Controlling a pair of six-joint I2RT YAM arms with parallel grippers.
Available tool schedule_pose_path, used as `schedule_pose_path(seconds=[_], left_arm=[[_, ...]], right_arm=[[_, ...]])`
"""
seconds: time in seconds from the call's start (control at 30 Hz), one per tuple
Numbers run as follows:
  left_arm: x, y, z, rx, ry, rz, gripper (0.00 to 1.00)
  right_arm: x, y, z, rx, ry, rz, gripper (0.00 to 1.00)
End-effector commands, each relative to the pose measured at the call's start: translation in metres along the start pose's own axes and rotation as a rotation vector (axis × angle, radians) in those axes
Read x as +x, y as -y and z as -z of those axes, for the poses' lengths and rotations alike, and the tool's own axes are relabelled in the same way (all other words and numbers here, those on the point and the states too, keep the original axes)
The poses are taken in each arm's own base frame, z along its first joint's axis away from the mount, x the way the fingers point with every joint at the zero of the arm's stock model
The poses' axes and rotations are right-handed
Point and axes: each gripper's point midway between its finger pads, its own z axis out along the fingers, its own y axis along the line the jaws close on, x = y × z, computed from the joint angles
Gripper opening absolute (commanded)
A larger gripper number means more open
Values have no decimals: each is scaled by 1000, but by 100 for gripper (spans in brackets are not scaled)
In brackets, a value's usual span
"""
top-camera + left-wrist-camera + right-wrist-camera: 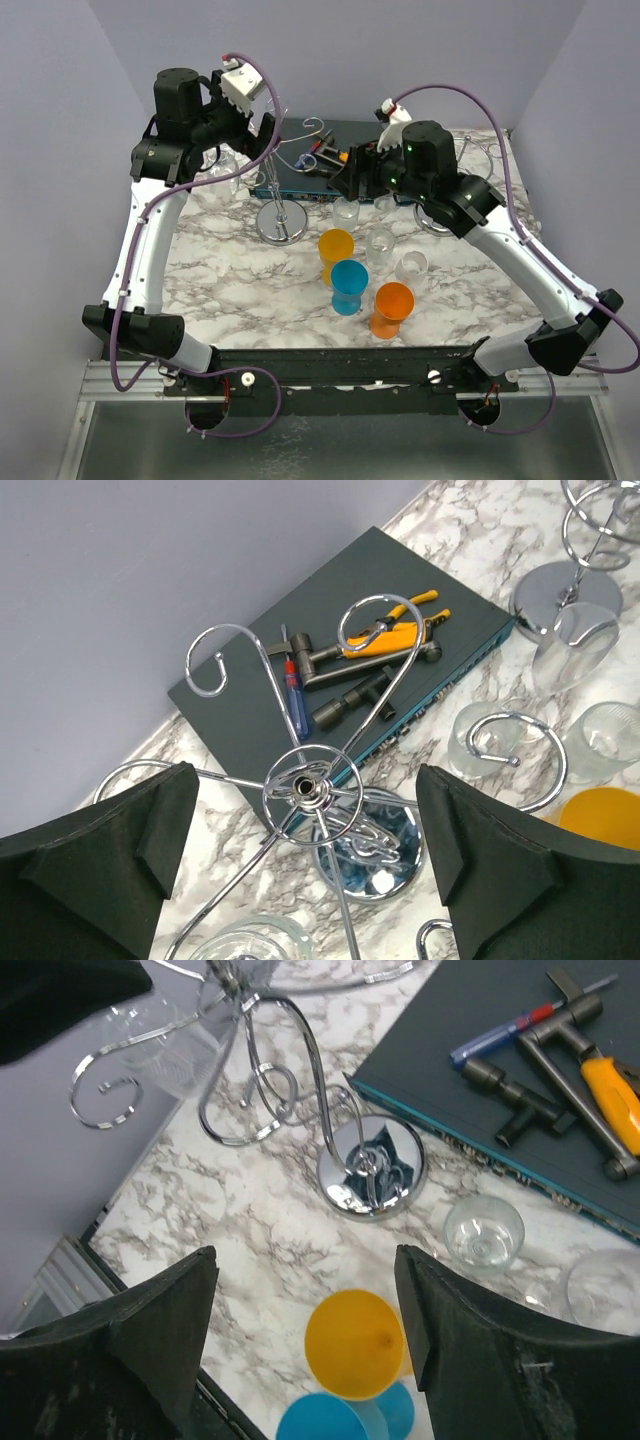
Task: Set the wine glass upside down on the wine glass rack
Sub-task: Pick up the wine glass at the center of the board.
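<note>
Seven glasses stand upright mid-table, none in a gripper. Four are clear, incl. a clear wine glass (346,210) just right of the rack (282,228) base. The orange glasses (336,245) and a blue glass (349,285) sit nearer. Can't tell which glass is meant; the clear one is closest to the right gripper (305,1260), so prob. that. Another clear bowl (165,1050) shows by the rack's left hook; can't tell whether it hangs there.

Right gripper: fingers wide apart, nothing between them, hovering above the marble (250,1230) btw the rack base and the orange glasses. Left gripper (305,775): fingers also spread, empty, high over the rack's top hub.

Handling, as a judgement: the glass looks light, thin-walled, rigid and smooth, so it's slippery for the pads and may crack if squeezed at the bowl. Best hold is the stem just under the bowl, w/ gentle closing force. That leaves the foot free to slide into a hook once inverted. It's top-heavy on a narrow foot, so a stray finger could tip it into its neighbours. The hooks are thin chrome wire, so the foot should go in level.
</note>
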Motion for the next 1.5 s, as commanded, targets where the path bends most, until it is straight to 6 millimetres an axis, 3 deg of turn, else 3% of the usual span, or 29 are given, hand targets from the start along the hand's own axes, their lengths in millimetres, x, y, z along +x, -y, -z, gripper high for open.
schedule_pose_path(seconds=[0.0, 0.27, 0.43, 0.67, 0.87, 0.97, 1.17, 1.47], left_arm=[[-41, 3, 28, -55, 94, 45, 99], [-58, 8, 58, -112, 130, 77, 99], [-49, 15, 69, -119, 96, 91, 99], [-30, 25, 71, -99, 43, 146, 99], [-26, 27, 72, -97, 33, 155, 99], [-26, 28, 73, -94, 34, 153, 99], [-30, 34, 76, -73, 49, 160, 99], [-34, 44, 83, -43, 58, 188, 99]], right_arm=[[41, 20, 16, 77, -106, -24, 79], [132, 42, 9, 115, -348, -69, 84], [160, 50, -3, 125, -413, -75, 83], [192, 65, -15, 163, -488, -65, 58], [204, 68, -29, 153, -520, -65, 42], [196, 67, -32, 156, -513, -57, 25], [137, 59, -18, 164, -360, 7, 1], [68, 39, 30, 137, -174, 45, 0]])
